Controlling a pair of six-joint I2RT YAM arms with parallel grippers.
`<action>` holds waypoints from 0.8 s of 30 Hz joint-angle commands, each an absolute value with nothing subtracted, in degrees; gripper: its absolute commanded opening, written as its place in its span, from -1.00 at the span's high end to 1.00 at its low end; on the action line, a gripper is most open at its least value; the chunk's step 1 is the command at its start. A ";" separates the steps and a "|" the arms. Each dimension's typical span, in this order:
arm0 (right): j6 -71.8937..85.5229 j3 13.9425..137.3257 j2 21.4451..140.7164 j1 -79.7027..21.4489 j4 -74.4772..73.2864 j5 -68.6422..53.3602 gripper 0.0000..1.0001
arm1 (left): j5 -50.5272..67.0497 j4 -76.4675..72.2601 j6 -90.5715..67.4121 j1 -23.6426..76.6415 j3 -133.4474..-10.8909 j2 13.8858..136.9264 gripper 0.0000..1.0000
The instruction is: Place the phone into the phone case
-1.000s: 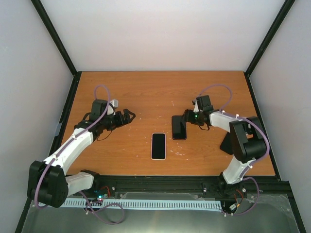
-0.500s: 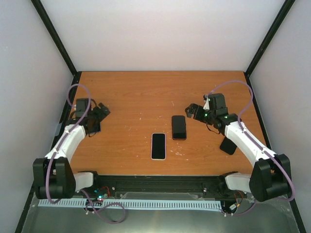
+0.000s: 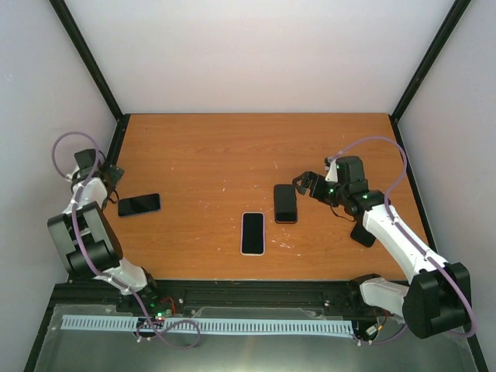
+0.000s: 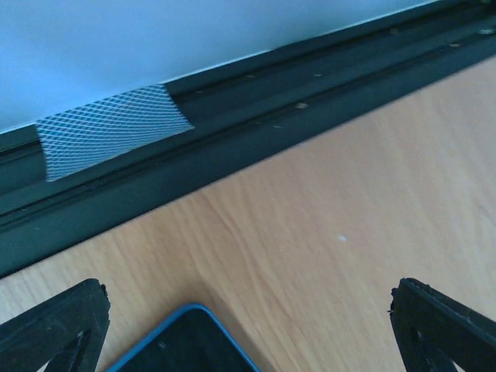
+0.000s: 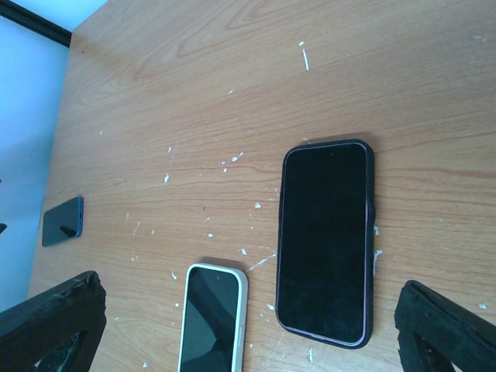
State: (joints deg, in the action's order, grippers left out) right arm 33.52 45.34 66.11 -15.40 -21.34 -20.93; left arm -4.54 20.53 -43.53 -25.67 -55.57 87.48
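Note:
A white-edged phone [image 3: 253, 233] lies face up at the table's middle front; it also shows in the right wrist view [image 5: 213, 322]. A dark phone-shaped slab with a purple-black rim [image 3: 285, 203] lies just right of it [image 5: 325, 240]. A blue-edged phone [image 3: 139, 204] lies at the left, seen close in the left wrist view [image 4: 182, 341]. My right gripper [image 3: 304, 182] is open and empty beside the dark slab's far right corner [image 5: 248, 310]. My left gripper [image 3: 108, 172] is open and empty by the table's left edge, just beyond the blue-edged phone [image 4: 248, 310].
A black flat object [image 3: 363, 232] lies at the right, partly under my right arm. A black frame rail [image 4: 232, 132] runs along the table's left edge, close to my left gripper. White walls enclose the table [image 3: 232, 147].
My left arm has swung from near the middle out to the left edge, leaving the blue-edged phone uncovered. My right gripper has drawn back from the dark slab and hovers beside it.

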 commanded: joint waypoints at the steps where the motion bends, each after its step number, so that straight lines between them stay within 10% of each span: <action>1: 34.00 46.23 66.73 -15.03 -21.81 -22.54 -1.00 | -8.50 22.15 -45.30 -27.55 -58.56 92.42 -0.99; 12: 38.78 49.87 71.01 -14.29 -38.33 14.48 -1.00 | -1.62 17.14 -48.86 -27.51 -55.11 98.22 -0.99; 20: 40.77 48.84 79.65 -6.20 -39.58 15.35 -0.11 | 0.65 16.26 -49.81 -27.53 -54.92 99.23 -0.99; 24: 43.70 47.40 81.10 -5.33 -39.99 18.13 -0.04 | 2.65 14.89 -49.70 -27.42 -54.06 99.63 -0.99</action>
State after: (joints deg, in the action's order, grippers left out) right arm 40.18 48.84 80.23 -6.26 -38.54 13.39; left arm 0.05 16.91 -48.62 -27.33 -54.96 98.83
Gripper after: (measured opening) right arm 0.522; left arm 0.995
